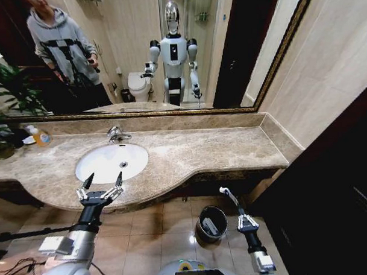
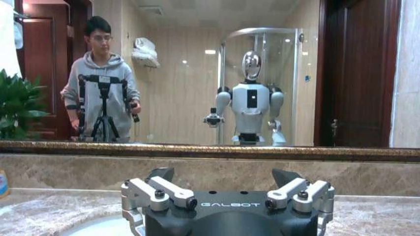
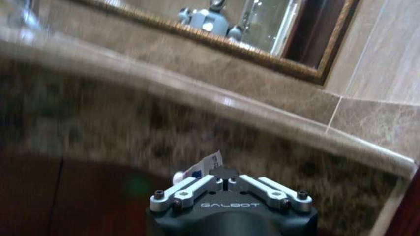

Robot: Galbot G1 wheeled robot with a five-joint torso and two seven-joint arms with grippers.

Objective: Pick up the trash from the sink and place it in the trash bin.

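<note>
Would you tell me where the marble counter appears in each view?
Head view: marble counter spans the middle, around the sink.
Left wrist view: counter just beyond the left gripper.
Right wrist view: its rounded edge beyond the right gripper, which holds a white tube.
Shared: gilded mirror frame.

White sink [image 1: 106,161], mottled brown marble counter [image 1: 214,149], black trash bin [image 1: 212,223], gold-framed mirror [image 1: 168,53]

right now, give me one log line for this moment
left gripper: open, at counter edge before sink | right gripper: shut on white tube, at about counter height | bin: on floor below counter
</note>
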